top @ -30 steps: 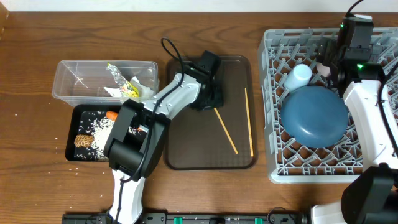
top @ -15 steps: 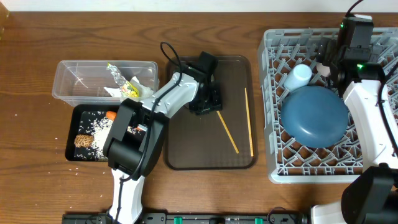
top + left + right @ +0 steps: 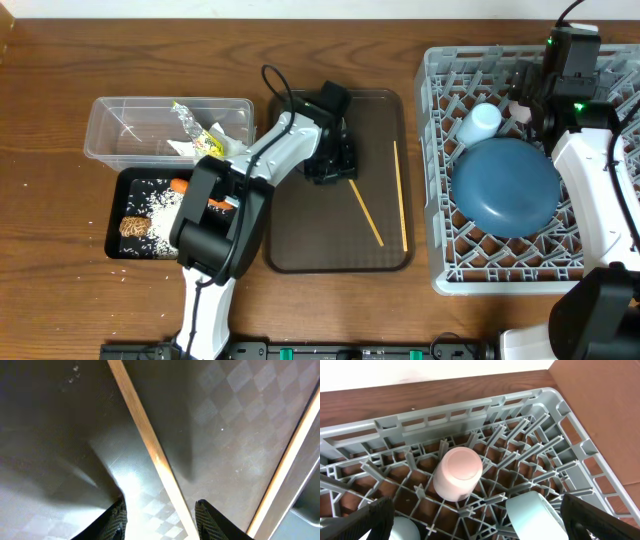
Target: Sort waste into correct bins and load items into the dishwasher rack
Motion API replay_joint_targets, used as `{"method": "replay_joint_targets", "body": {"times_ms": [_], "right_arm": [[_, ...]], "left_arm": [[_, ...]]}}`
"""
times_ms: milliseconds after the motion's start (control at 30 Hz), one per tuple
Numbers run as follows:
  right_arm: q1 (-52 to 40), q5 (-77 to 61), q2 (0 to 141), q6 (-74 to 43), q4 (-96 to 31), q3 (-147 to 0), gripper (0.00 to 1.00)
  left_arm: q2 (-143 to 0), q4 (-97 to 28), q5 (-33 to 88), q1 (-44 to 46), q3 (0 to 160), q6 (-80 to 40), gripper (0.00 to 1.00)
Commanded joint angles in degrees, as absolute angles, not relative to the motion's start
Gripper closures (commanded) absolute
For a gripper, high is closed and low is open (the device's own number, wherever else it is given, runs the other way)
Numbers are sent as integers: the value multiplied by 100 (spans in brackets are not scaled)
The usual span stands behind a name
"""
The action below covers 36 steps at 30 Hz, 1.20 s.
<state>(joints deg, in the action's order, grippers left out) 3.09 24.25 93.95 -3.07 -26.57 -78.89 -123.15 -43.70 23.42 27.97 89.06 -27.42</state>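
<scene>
- Your left claw (image 3: 328,168) hangs low over the brown serving tray (image 3: 300,238), at the upper end of the slanted chopstick (image 3: 366,213).
- In the left wrist view its fingertips (image 3: 118,519) stand apart, one on each side of that chopstick and not pressed on it, so nothing is clamped.
- The second chopstick (image 3: 400,195) lies straight near the tray's right edge, apart from the first.
- Your right claw (image 3: 480,524) is spread wide and empty above the far part of the dishwasher rack (image 3: 440,255).
- In the rack you have the dark blue plate (image 3: 505,188), with the light blue cup (image 3: 481,124) just beyond it. The pinkish-white cup (image 3: 458,473) stands among the pegs.
- The clear tub (image 3: 105,135) on the desk (image 3: 60,80) holds the silver-yellow wrapper (image 3: 198,127) and the white paper (image 3: 183,149).
- The black tray (image 3: 113,238) just in front of the tub holds the rice (image 3: 155,205), the carrot (image 3: 180,185) and the brown lump (image 3: 134,227).
</scene>
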Motion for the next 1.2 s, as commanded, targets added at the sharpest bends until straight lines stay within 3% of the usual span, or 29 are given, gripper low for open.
{"method": "replay_joint_targets", "body": {"times_ms": [0,200,233,300,333,700,867,1167], "right_arm": [[318,2504,9365,-423,-2663,-7905,1],[318,2504,9365,-423,-2663,-7905,1],[318,2504,9365,-423,-2663,-7905,1],[318,2504,9365,-423,-2663,-7905,1],[318,2504,9365,-423,-2663,-7905,1],[318,2504,9365,-423,-2663,-7905,1],[318,2504,9365,-423,-2663,-7905,1],[318,2504,9365,-423,-2663,-7905,1]], "left_arm": [[-12420,-4703,1986,2958,9223,-2182,55],[-12420,-5006,1876,3173,9332,-1754,62],[-12420,-5006,1874,3194,9332,-1715,68],[-12420,-5013,1879,3214,9347,-1616,92],[-12418,-5041,1879,3218,9365,-1553,94],[-12352,-5387,1898,3277,9474,-716,94],[-12352,-5223,2477,3542,9474,572,94],[-12352,-5111,2340,4082,9474,1667,94]]}}
